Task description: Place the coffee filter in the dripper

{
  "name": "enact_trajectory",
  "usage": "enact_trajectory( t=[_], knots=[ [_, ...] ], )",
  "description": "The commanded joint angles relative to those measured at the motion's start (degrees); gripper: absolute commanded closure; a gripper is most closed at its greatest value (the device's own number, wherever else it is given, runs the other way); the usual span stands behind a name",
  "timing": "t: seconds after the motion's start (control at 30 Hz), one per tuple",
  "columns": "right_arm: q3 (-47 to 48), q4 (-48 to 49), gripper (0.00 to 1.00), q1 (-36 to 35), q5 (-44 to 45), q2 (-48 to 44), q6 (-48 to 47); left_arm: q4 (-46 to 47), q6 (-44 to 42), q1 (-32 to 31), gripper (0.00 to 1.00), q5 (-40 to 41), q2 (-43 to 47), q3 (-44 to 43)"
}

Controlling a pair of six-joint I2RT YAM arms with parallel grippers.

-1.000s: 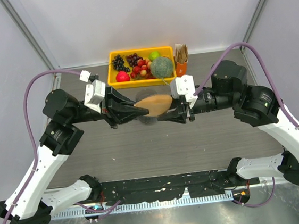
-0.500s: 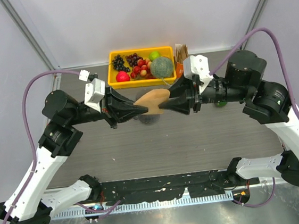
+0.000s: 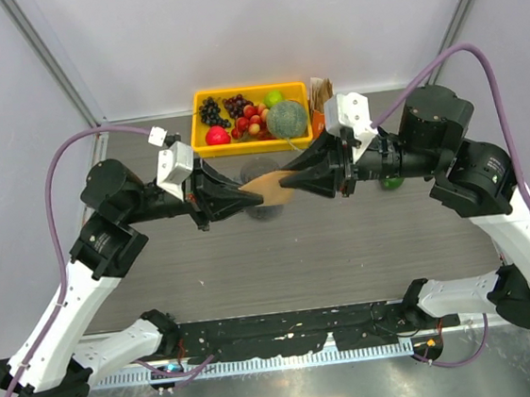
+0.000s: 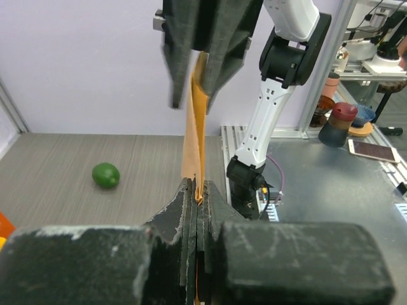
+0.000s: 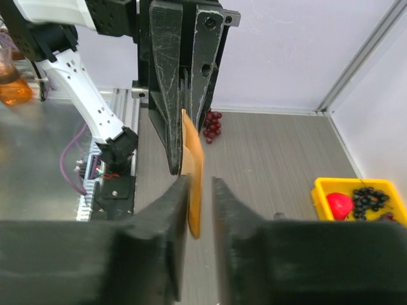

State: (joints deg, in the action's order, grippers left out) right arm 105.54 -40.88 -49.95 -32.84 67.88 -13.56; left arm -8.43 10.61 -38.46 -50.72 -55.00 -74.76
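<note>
Left gripper (image 4: 198, 188) pinches the filter (image 4: 193, 140); right gripper (image 5: 201, 184) narrowly brackets it, grip unclear; dripper (image 3: 266, 210) sits largely hidden beneath.

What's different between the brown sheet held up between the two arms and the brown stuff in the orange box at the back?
The coffee filter is a single sheet; the bundle of brown papers is a stack. The coffee filter is up in the air, pinched by the left gripper; the bundle stands in an orange box. The filter looks lighter and more orange, the bundle duller brown. Both look like brown paper.
</note>
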Motion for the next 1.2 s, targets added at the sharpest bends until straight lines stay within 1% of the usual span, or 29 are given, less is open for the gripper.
enact_trajectory(
  t=[0.0, 0.07, 0.1, 0.13, 0.17, 0.27, 0.33, 0.37, 0.4, 0.43, 0.47, 0.5, 0.53, 0.57, 0.63, 0.67, 0.7, 0.77, 0.83, 0.9, 0.97, 1.03, 1.1, 1.13, 1.17],
  knots=[
    [-0.85, 2.21, 0.47, 0.65, 1.20, -1.52, -0.15, 7.51, 10.00, 2.59, 1.00, -1.12, -0.19, 0.49],
    [-3.57, 2.47, 0.33, 0.65, 0.85, -2.31, 0.90, 12.80, 16.87, 4.00, 1.00, -3.24, -1.94, -0.38],
    [-5.93, 2.74, 0.30, 0.73, 0.15, -2.92, 1.34, 14.56, 19.94, 4.35, 1.00, -4.20, -2.56, -0.73],
    [-7.26, 3.61, 0.29, 0.82, -0.73, -3.10, 2.65, 16.93, 23.45, 4.53, 1.00, -5.60, -3.52, -0.91],
    [-9.19, 4.40, 0.28, 0.82, -2.04, -3.97, 3.36, 18.60, 25.14, 4.71, 1.00, -6.75, -4.05, -0.83],
    [-12.11, 8.62, 0.31, 0.82, -3.02, -4.77, 6.17, 19.94, 27.88, 4.71, 1.00, -7.02, -4.85, -0.74],
    [-11.85, 9.24, 0.35, 0.82, -2.76, -4.07, 6.18, 20.29, 28.23, 4.71, 1.00, -7.90, -5.20, -0.82],
    [-11.32, 9.50, 0.43, 0.82, -2.76, -3.46, 6.18, 20.38, 28.50, 4.71, 1.00, -7.99, -5.29, -0.82],
    [-11.06, 9.51, 0.49, 0.82, -3.19, -2.93, 6.01, 20.38, 28.50, 4.62, 1.00, -8.25, -5.46, -0.91],
    [-10.62, 9.59, 0.64, 0.82, -3.28, -2.58, 6.09, 20.38, 28.59, 4.62, 1.00, -8.43, -5.29, -0.91],
    [-10.53, 9.25, 0.74, 0.82, -3.20, -2.49, 6.18, 20.29, 28.50, 4.88, 1.00, -8.17, -5.12, -0.74],
    [-10.70, 8.89, 0.85, 0.82, -3.37, -2.49, 6.18, 20.29, 28.41, 5.06, 1.00, -8.08, -5.03, -0.65],
    [-10.88, 8.72, 0.89, 0.91, -3.28, -2.66, 6.01, 20.03, 28.06, 5.41, 1.00, -8.08, -4.94, -0.82],
    [-11.23, 8.19, 0.95, 0.82, -3.28, -2.75, 5.66, 19.68, 27.89, 6.19, 1.00, -7.82, -4.59, -0.82],
    [-11.84, 7.32, 0.95, 0.91, -3.11, -3.28, 5.39, 19.33, 27.62, 8.04, 1.00, -7.46, -4.41, -1.09],
    [-12.11, 7.05, 0.95, 0.91, -2.93, -3.54, 5.21, 18.63, 27.01, 8.74, 0.98, -7.73, -4.15, -1.52],
    [-12.11, 6.52, 0.95, 0.91, -2.84, -3.54, 5.04, 16.79, 25.18, 9.36, 0.92, -7.99, -3.97, -1.79],
    [-12.02, 6.52, 0.95, 1.00, -2.76, -3.72, 5.12, 13.10, 20.61, 9.19, 0.72, -9.39, -3.27, -2.40],
    [-11.06, 6.52, 0.95, 1.00, -3.11, -3.28, 5.30, 9.76, 18.23, 8.58, 0.57, -10.62, -2.83, -1.44],
    [-10.18, 6.69, 0.95, 1.00, -3.46, -2.66, 5.39, 8.60, 16.99, 8.31, 0.46, -10.98, -2.65, -0.65],
    [-10.09, 7.04, 0.95, 1.00, -4.07, -2.49, 5.56, 7.21, 16.37, 8.14, 0.41, -10.89, -2.57, 0.05],
    [-10.09, 7.13, 0.95, 1.00, -4.42, -2.49, 5.48, 6.85, 16.11, 7.79, 0.37, -10.46, -2.65, 0.23],
    [-10.17, 7.40, 0.95, 1.00, -4.43, -2.49, 5.39, 6.14, 15.76, 7.70, 0.39, -10.63, -2.92, 0.14],
    [-10.00, 7.40, 0.95, 0.91, -4.25, -2.40, 5.39, 5.79, 15.67, 7.61, 0.44, -10.63, -2.92, 0.06],
    [-9.91, 7.31, 0.95, 1.00, -3.81, -2.57, 5.30, 5.18, 15.32, 7.69, 0.52, -11.06, -2.92, -0.12]
  ],
)
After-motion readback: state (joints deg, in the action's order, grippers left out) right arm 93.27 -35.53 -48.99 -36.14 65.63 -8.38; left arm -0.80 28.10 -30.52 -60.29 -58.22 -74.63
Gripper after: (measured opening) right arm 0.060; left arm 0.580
